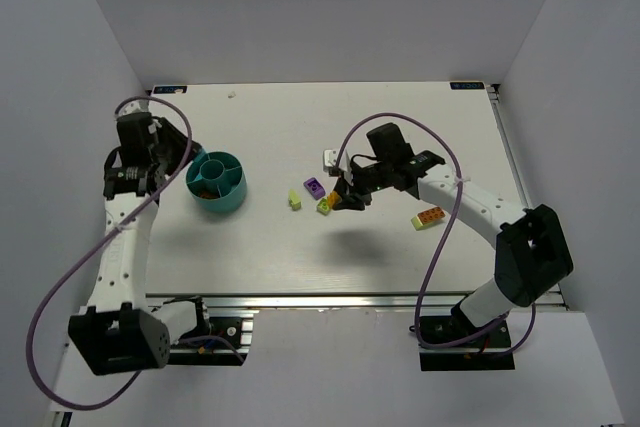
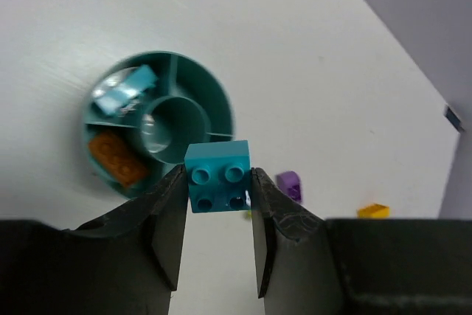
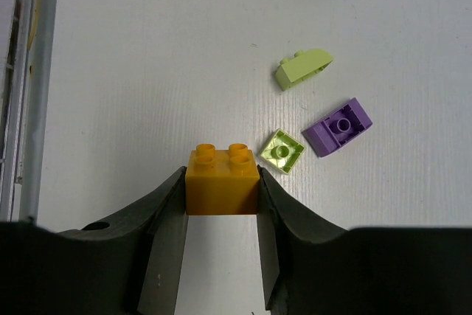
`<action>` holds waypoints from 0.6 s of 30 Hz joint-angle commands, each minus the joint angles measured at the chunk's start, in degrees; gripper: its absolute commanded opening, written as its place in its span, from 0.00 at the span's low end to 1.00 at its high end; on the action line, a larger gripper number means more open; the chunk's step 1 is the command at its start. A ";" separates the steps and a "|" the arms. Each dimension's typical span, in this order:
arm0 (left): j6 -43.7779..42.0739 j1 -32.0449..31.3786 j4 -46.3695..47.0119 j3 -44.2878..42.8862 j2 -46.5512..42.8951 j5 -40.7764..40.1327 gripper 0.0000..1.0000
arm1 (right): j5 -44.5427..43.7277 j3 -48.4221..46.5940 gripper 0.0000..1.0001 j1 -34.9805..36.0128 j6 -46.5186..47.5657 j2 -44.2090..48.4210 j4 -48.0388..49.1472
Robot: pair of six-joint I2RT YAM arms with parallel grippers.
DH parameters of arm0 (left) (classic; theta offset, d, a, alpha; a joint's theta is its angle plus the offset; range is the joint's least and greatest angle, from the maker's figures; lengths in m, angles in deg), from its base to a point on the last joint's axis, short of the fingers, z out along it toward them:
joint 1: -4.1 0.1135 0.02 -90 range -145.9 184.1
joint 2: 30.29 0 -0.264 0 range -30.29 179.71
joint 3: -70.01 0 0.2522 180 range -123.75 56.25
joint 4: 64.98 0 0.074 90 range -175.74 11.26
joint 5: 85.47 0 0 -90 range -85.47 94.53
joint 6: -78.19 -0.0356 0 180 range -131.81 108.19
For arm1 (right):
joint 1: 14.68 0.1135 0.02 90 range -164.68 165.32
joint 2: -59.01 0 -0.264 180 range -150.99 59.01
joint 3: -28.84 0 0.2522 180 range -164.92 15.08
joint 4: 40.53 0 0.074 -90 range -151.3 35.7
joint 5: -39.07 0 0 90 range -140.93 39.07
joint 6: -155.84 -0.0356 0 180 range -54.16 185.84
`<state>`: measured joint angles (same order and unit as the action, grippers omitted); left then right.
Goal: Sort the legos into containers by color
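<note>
Nearest you, an aluminium rail [image 1: 350,299] edged the white table [image 1: 270,257]. Your left gripper [image 2: 217,182] clamped a cyan brick [image 2: 217,175] by the teal bowl [image 1: 225,202] at 9 o'clock. Your right gripper [image 3: 221,186] pinched an orange brick [image 3: 221,175] mid-table, with a lime tile [image 3: 281,150] and a purple brick [image 3: 338,127] just to the left of it. Pale walls [image 1: 320,7] stood around; the far corner tag [image 1: 468,86] was too small to read.

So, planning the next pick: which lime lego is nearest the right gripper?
The flat square one beside its orange brick; the sloped one lies farther.
</note>
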<state>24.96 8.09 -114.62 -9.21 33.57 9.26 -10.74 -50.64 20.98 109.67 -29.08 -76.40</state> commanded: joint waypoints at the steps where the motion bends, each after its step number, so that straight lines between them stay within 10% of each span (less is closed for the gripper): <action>1: -6.26 7.14 -4.38 -1.17 5.73 3.78 0.00 | 0.16 0.85 0.00 0.11 -0.50 2.49 1.10; 18: -3.91 11.22 4.15 -3.20 19.63 5.81 0.00 | 0.95 1.73 0.00 -0.24 0.02 2.40 0.66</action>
<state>19.74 19.26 -113.90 -12.18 52.69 13.04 -10.70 -47.97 20.96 109.71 -27.27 -76.43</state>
